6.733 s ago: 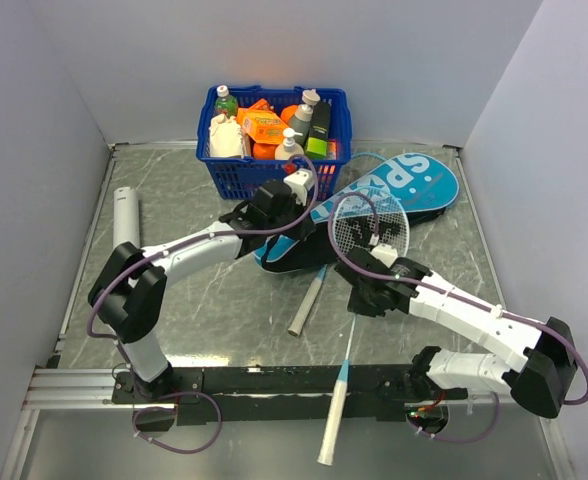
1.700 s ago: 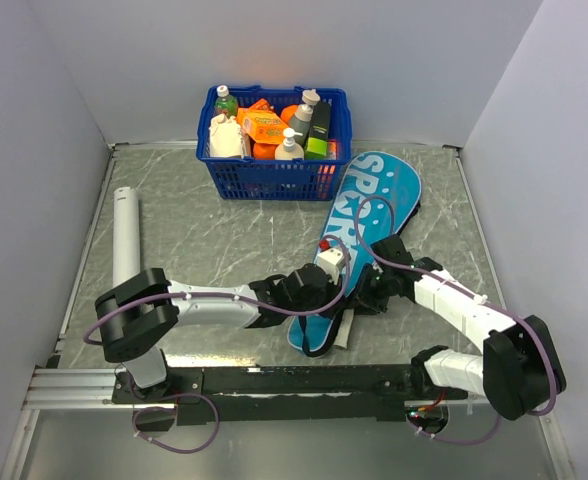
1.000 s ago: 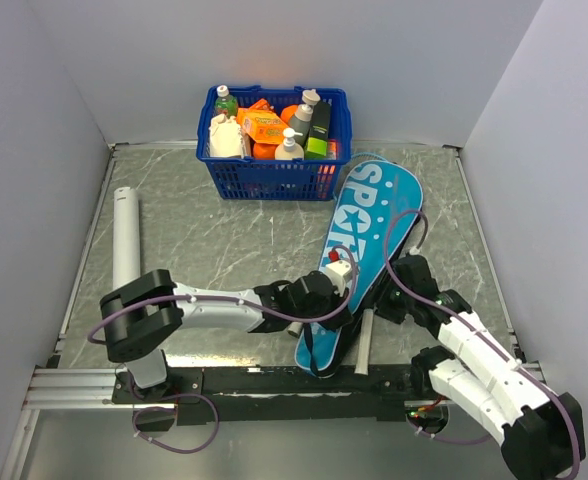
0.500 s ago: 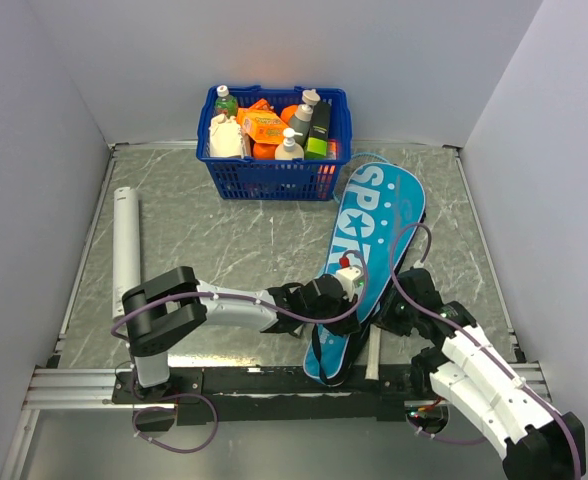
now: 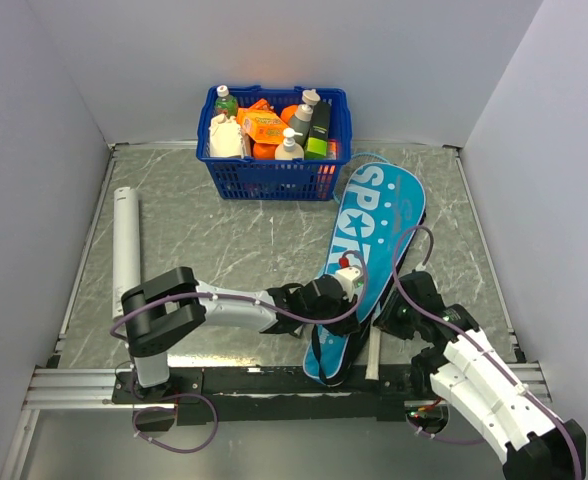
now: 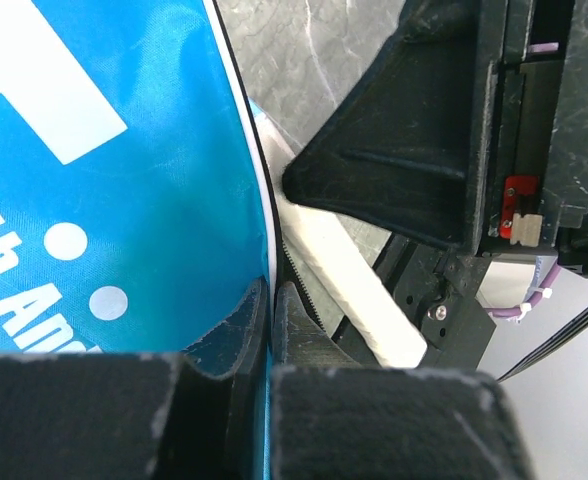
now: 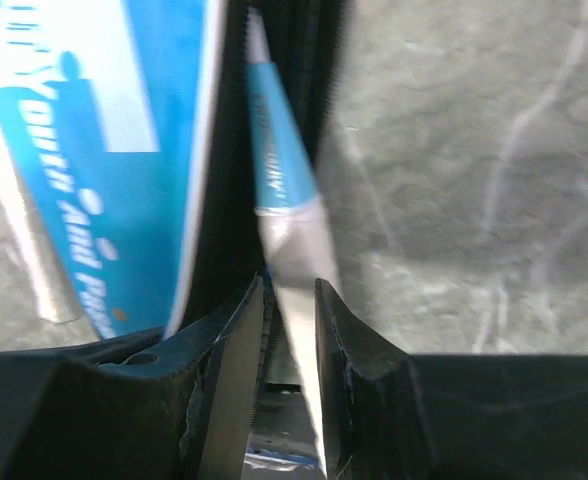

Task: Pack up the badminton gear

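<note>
As it lies on the grey table [image 5: 204,250], the teal SPORT case [image 5: 369,215] sits right of centre, wide end near the blue basket [image 5: 274,178], narrow end by the arm bases. The white tube [image 5: 126,235] rests well apart along the left wall. 1 racket [image 5: 372,352] shows at the case's right edge, with only its white handle and some pale blue shaft outside.

Left gripper [image 6: 270,310]: jaws pressed together, pinching the case's edge seam by the zip. Right gripper [image 7: 291,300]: jaws part open astride the white handle, not clamped on it.

Step in hand, judged: feeding the racket into the case. To do it well:
- the left pinch holds the seam up and away so the mouth gapes;
- the right arm pushes straight along the shaft, not across it, so nothing snags on the zip teeth;
- the push is short, with a regrip lower on the handle.

Racket long axis: parallel to the case, on a near-to-far diagonal leaning right. Butt points at the near edge; the head end is hidden inside.
</note>
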`<control>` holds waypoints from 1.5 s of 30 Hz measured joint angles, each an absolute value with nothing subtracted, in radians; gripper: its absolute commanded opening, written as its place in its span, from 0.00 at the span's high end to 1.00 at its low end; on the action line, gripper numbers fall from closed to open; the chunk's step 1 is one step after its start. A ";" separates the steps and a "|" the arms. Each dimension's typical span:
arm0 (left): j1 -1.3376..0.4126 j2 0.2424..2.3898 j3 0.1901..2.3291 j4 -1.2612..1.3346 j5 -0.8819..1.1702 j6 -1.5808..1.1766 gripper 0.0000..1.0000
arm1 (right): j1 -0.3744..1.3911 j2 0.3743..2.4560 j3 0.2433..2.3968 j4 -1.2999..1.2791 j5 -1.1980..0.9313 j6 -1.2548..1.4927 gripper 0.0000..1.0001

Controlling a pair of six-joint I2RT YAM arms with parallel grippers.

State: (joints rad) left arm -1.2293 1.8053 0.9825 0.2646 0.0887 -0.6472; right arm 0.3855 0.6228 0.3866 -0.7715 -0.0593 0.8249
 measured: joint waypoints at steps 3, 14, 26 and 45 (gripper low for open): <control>-1.230 1.792 0.974 0.265 0.081 -0.647 0.99 | 0.387 0.622 0.387 -0.805 -0.043 0.828 0.65; -1.231 1.740 0.944 0.267 0.056 -0.630 0.99 | 0.430 0.645 0.385 -0.824 -0.013 0.878 0.64; -1.231 1.740 0.899 0.291 0.054 -0.629 0.99 | 0.512 0.693 0.303 -0.595 -0.118 1.008 0.62; -1.233 1.724 0.844 0.302 -0.104 -0.668 0.99 | 0.577 0.785 0.184 -0.195 -0.107 1.219 0.69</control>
State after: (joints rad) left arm -1.2327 1.7245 0.8436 0.3016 -0.1043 -0.6682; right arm 0.5770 0.7849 0.1837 -0.1951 -0.1070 1.2190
